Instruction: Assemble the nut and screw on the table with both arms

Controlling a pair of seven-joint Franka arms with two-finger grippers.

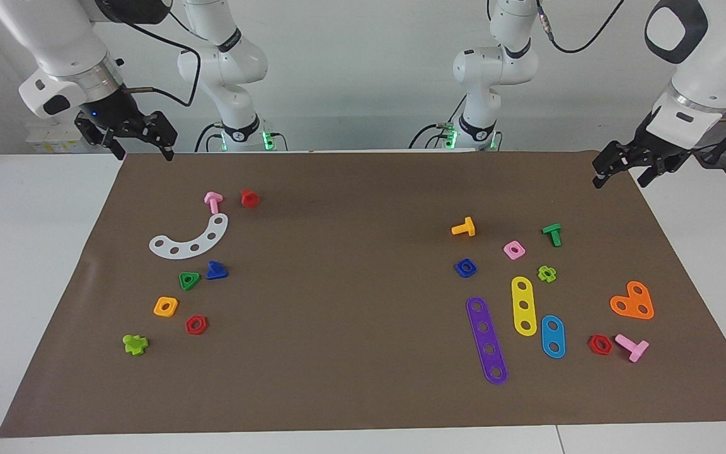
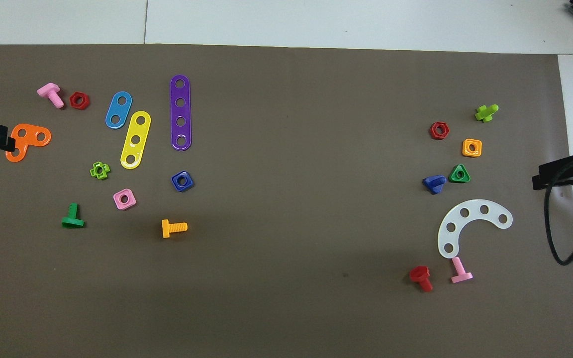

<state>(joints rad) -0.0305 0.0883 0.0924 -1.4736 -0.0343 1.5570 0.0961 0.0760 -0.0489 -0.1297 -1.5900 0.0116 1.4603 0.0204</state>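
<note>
Evidently nothing is begun: left gripper [image 1: 617, 169] and right gripper [image 1: 128, 134] hang open and empty over the mat's side edges, leaving the nut [image 1: 466, 268] and, at nine o'clock from it, the screw [image 1: 216, 271] unobstructed.

Toward the left arm's end of the mat: purple strip [image 1: 487, 340], yellow strip [image 1: 524, 306] and blue strip [image 1: 553, 336] lying side by side, orange heart-shaped plate [image 1: 633, 301] near the mat's end edge, pink square nut [image 1: 514, 250], orange bolt [image 1: 464, 227], green bolt [image 1: 552, 234].

Toward the right arm's end: white curved strip [image 1: 190, 239], green triangular nut [image 1: 189, 280], orange square nut [image 1: 166, 306], red hexagonal nut [image 1: 196, 325], pink bolt [image 1: 213, 201] beside red bolt [image 1: 249, 198].
</note>
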